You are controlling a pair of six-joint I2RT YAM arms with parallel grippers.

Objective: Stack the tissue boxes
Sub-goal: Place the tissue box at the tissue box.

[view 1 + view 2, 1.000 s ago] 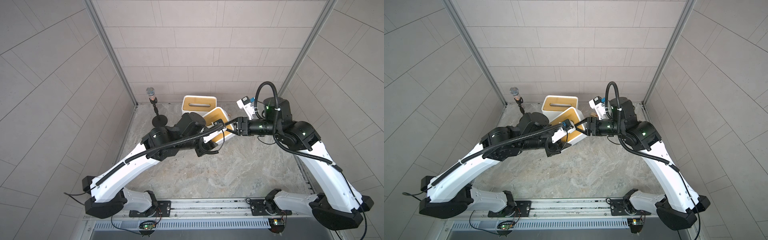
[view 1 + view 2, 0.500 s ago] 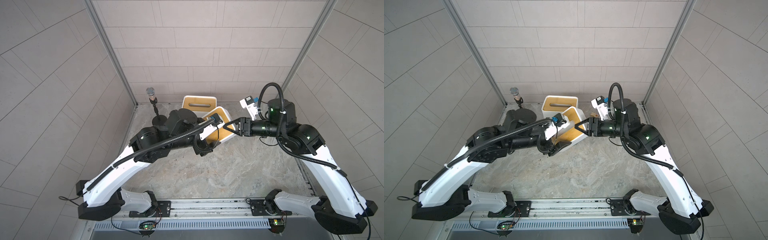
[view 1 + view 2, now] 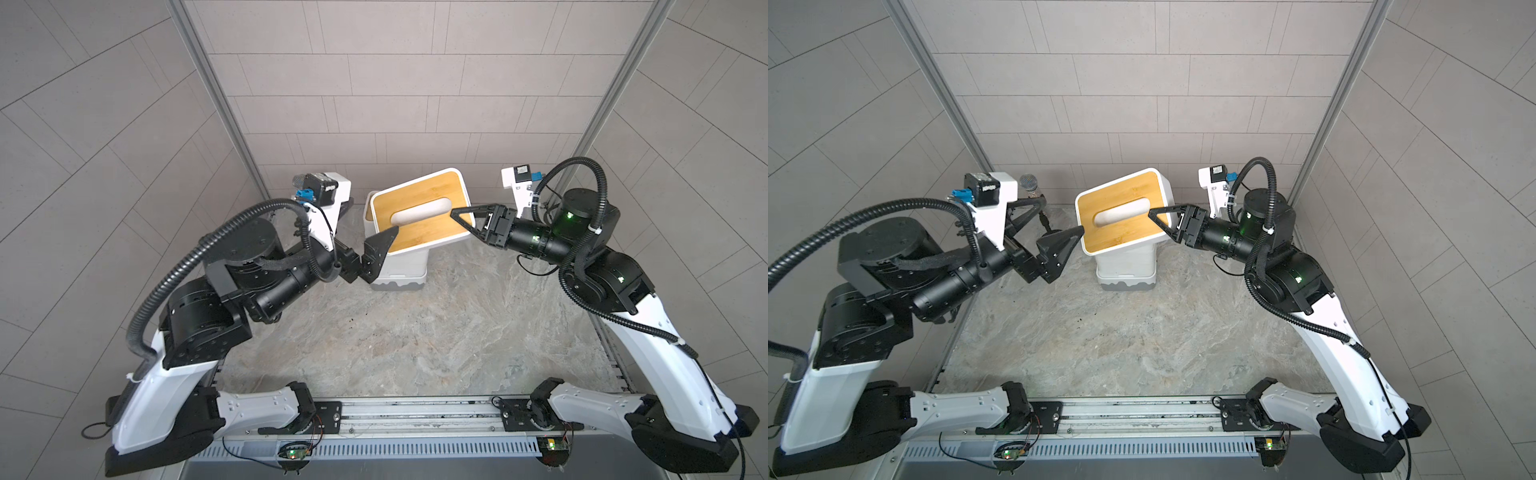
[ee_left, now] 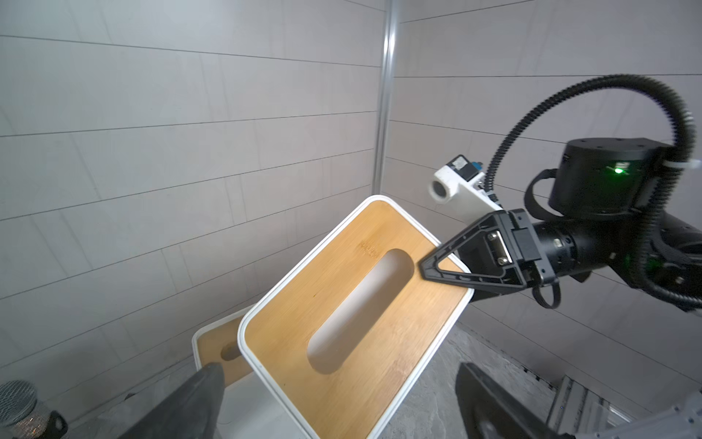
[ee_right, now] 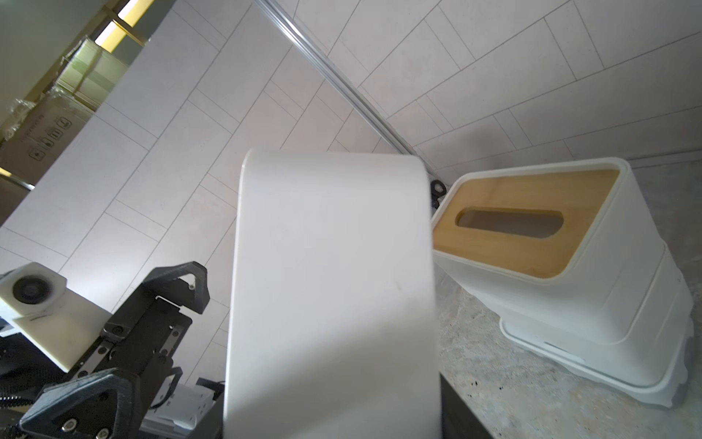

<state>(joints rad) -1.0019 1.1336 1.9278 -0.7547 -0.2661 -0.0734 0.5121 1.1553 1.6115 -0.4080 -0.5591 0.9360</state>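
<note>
Right gripper clamps the tilted bamboo-topped box by one end, above the stack at the table rear. Left gripper fingers are spread wide, beside the box's other end.

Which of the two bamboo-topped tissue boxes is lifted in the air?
The tilted bamboo-topped box, gripped at its edge by the right pincer; the other bamboo-topped box sits atop the stack.
</note>
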